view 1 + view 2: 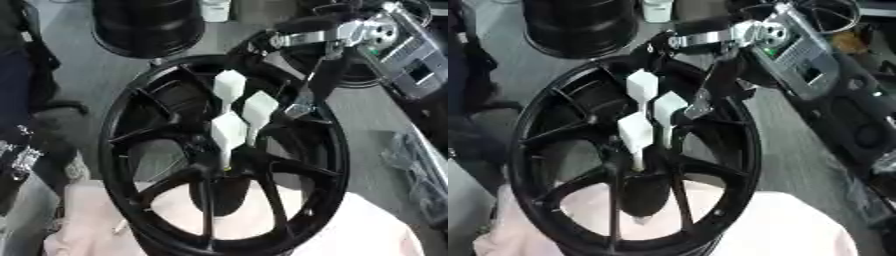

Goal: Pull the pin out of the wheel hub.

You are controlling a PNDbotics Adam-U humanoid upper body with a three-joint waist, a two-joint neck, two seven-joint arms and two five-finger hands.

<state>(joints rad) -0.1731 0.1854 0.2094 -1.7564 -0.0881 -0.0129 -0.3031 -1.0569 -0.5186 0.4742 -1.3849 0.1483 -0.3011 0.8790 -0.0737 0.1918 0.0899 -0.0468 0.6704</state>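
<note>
Left eye view, wheel hub upright, white pins standing vertical, right hand grip unclear.

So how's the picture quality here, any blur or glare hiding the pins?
Left eye view: soft all over, the white pins bright and washed out against the black wheel hub, their edges smeared. Right eye view: equally soft; the right hand merges darkly with the spokes, so its fingers are unclear.

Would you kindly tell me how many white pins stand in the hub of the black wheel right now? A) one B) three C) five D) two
B: three white pins stand clustered at the centre of the black wheel, with the right hand reaching in from above.
</note>
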